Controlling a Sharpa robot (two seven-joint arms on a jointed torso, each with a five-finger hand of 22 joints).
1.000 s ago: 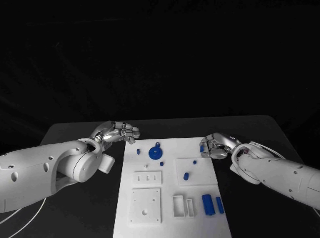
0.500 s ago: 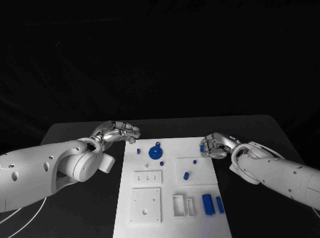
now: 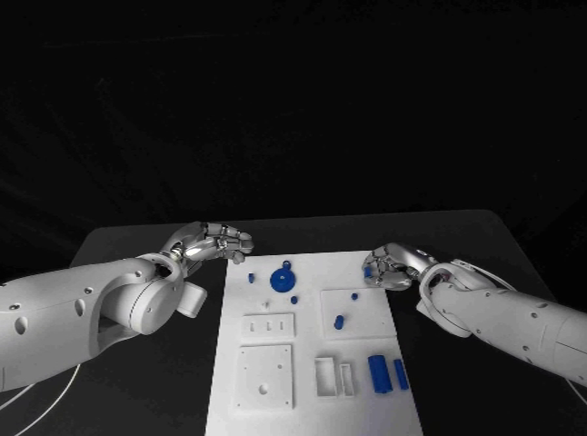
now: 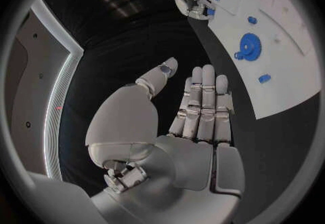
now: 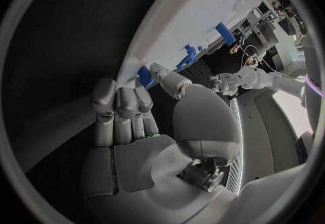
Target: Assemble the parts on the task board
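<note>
The white task board (image 3: 373,272) lies in the middle of the table. On its far half lie a blue gear-like disc (image 3: 283,279) (image 4: 251,48) and a few small blue parts (image 3: 340,321). Two longer blue parts (image 3: 379,373) stand near its right front. My right hand (image 3: 391,267) (image 5: 129,121) is at the board's far right edge, its thumb and fingers pinching a small blue part (image 3: 368,270) (image 5: 144,76). My left hand (image 3: 213,243) (image 4: 196,110) hovers off the board's far left corner, fingers straight and together, thumb apart, holding nothing.
White raised blocks with slots and holes (image 3: 267,374) stand on the board's near half. Bare black table (image 3: 150,245) surrounds the board on both sides. The right arm (image 3: 530,327) lies along the board's right side.
The picture has shifted slightly left. My left hand has not moved. The right hand stays at the board's edge with the blue part.
</note>
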